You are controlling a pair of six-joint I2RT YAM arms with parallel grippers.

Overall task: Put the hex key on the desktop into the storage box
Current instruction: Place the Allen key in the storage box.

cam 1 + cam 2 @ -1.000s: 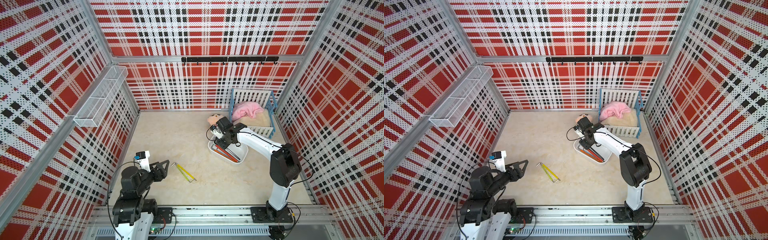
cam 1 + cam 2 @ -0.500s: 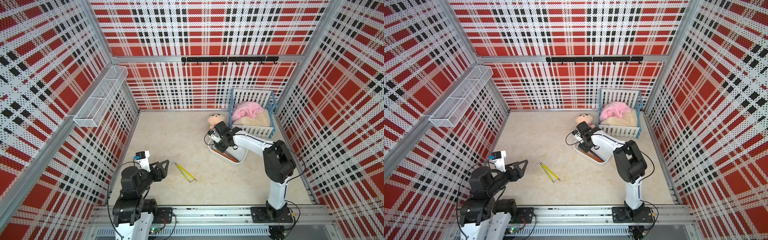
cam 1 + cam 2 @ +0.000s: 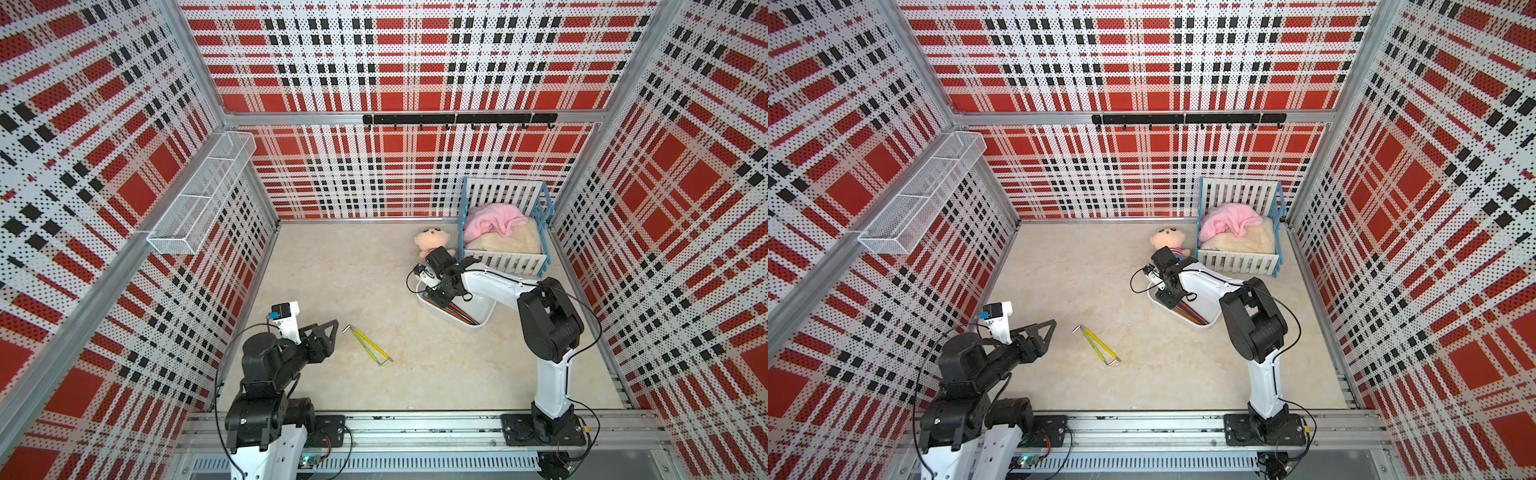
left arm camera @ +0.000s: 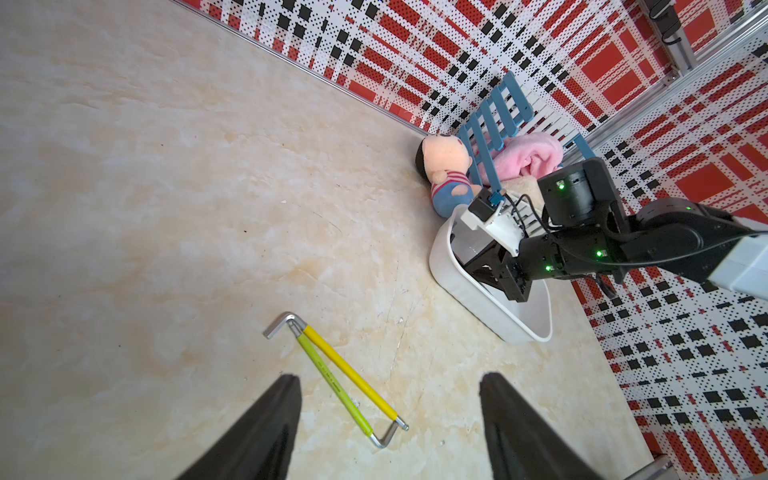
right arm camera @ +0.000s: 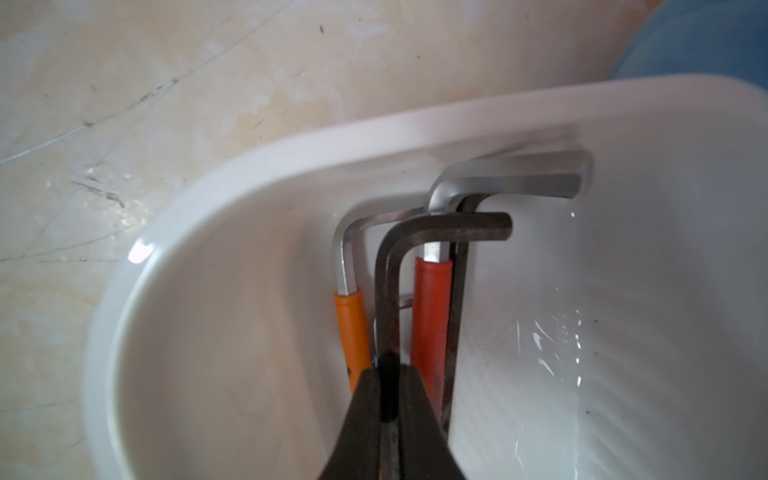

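Cream surface (image 3: 332, 270) inside plaid walls (image 3: 415, 62): storage box (image 4: 469, 297) holding an orange-sleeved hex key (image 5: 353, 328) and a red-sleeved hex key (image 5: 430, 307), plus a dark hex key (image 5: 457, 226) pinched inside it by the right pincer (image 5: 388, 368). Left to do: release, then the yellow-sleeved pair (image 4: 349, 371) on the surface near the spread left pincer (image 4: 389, 377). Pinch legible only from the right wrist, loose pair only elsewhere.

My white links (image 3: 498, 282) meet at black joints (image 3: 550, 328), thin black cables (image 3: 215, 386) trailing; my left end effector (image 4: 386, 376) has tapered black fingers (image 4: 266, 428).
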